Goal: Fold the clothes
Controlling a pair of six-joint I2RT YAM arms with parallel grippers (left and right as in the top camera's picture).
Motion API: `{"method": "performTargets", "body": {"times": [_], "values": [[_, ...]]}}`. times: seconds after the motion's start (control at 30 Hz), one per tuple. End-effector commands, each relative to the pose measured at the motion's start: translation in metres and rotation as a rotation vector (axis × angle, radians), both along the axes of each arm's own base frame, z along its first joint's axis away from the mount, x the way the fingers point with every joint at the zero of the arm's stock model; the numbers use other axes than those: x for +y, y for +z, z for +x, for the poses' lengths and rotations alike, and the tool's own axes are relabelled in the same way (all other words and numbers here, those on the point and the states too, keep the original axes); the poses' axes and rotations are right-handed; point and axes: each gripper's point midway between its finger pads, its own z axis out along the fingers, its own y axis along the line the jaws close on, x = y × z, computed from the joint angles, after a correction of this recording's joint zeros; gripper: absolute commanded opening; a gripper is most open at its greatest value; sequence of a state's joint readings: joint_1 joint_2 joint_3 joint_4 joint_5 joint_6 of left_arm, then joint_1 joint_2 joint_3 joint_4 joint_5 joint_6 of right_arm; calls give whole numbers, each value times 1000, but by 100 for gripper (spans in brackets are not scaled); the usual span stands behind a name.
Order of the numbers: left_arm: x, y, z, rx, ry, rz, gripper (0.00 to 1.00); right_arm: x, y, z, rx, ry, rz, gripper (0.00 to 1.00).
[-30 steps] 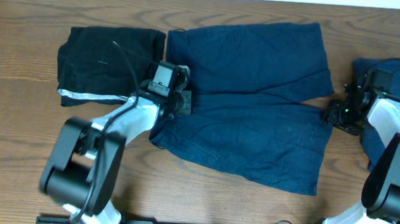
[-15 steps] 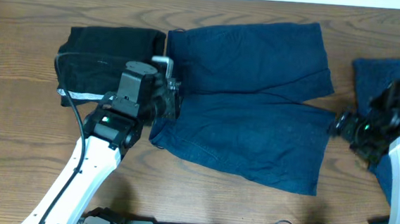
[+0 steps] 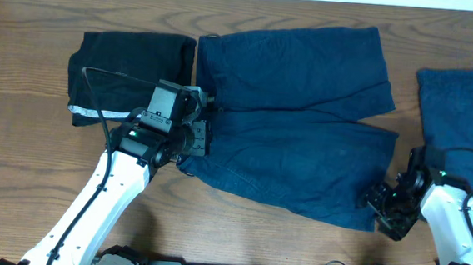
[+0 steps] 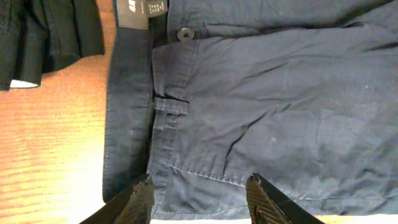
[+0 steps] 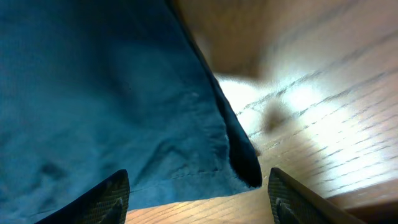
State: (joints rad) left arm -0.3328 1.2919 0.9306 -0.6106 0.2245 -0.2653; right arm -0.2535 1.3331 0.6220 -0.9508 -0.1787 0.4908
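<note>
Both my jaws open, empty: left over shorts (image 3: 295, 128) waistband (image 4: 134, 112), right at lower hem corner (image 5: 245, 168). I'd pinch edges squarely, lift evenly, fold leg over leg.

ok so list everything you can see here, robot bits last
shorts: one, navy blue, spread flat mid-table, waistband toward the left
folded garment: one, black with a white edge strip, just left of the shorts
second cloth piece: one, navy blue, at the table's right edge, partly out of frame
button: one, dark, on the shorts' waistband
table: one, brown wood, under everything
left gripper: one, black fingers, open, above the waistband end of the shorts
right gripper: one, black fingers, open, at the near hem corner of the shorts
</note>
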Motion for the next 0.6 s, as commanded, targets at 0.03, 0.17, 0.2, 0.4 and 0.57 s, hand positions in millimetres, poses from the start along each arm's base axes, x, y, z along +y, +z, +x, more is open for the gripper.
{"method": "performTargets", "body": {"times": [0.03, 0.17, 0.2, 0.4, 0.57], "values": [[4, -4, -2, 15, 12, 16, 50, 8, -10, -10, 22, -33, 23, 69], [5, -6, -3, 22, 12, 19, 50, 8, -20, -11, 11, -67, 17, 66], [5, -6, -4, 23, 12, 19, 50, 8, -22, -12, 9, -78, 16, 65], [6, -8, -8, 42, 12, 26, 51, 11, -31, -10, -20, -98, 27, 45], [9, -12, -14, 72, 12, 36, 50, 9, -31, -4, -47, -97, 22, 1]]}}
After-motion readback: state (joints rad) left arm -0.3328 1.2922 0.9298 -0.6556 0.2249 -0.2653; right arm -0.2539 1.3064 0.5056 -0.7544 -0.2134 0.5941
